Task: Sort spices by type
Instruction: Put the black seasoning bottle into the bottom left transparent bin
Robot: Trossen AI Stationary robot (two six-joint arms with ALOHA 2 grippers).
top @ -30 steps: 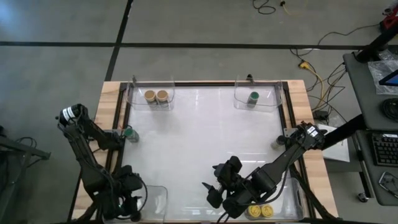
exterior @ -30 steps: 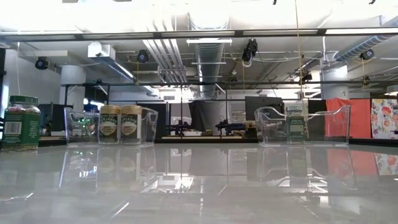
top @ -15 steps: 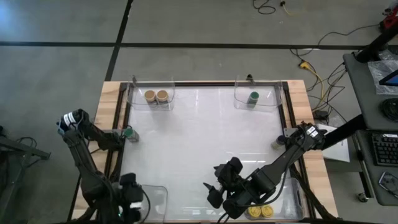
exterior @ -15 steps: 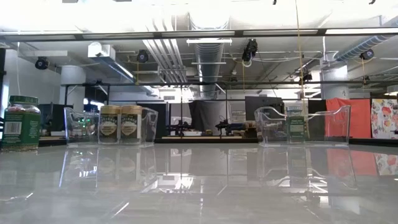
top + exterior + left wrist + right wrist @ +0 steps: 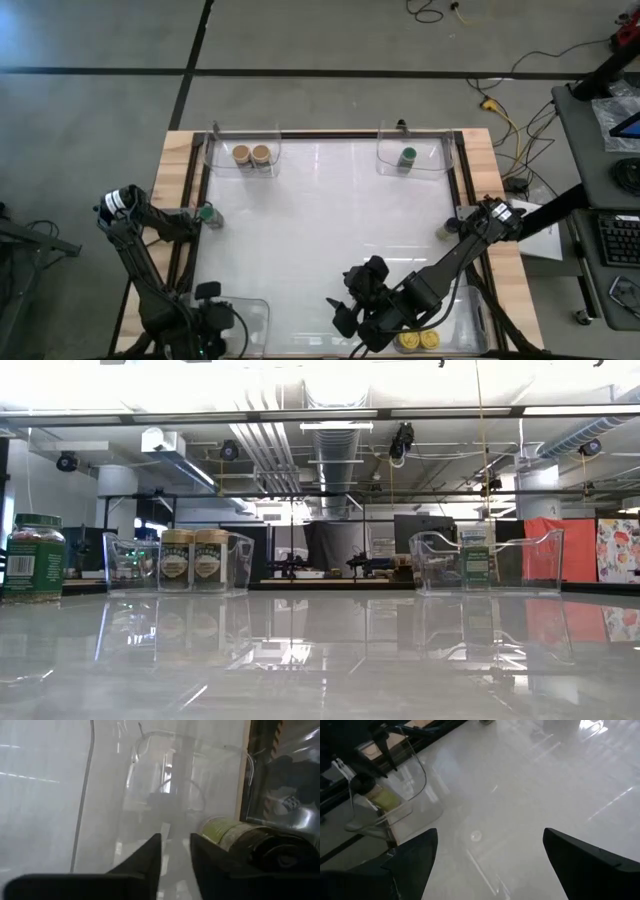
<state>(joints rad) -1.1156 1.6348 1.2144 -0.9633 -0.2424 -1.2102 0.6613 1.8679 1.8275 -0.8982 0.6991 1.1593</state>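
The glossy white table [image 5: 320, 230] with its pale wooden border carries four clear plastic rectangular tubs. The far-left tub [image 5: 215, 160] holds two small cylindrical jars with round tan lids [image 5: 252, 154], upright and side by side. The far-right tub [image 5: 385, 160] holds one green-lidded jar [image 5: 407, 156]. The near-right tub [image 5: 470, 300] holds two yellow-lidded jars [image 5: 420, 340]. My left claw [image 5: 175, 840] hangs at the near-left tub [image 5: 135, 760], its fingers a narrow slit apart and empty; a dark-lidded jar with a yellowish label [image 5: 235, 835] stands upright beside it. My right claw [image 5: 487, 865] hovers spread wide over bare tabletop, empty. Another green-lidded jar [image 5: 207, 212] stands at the table's left edge.
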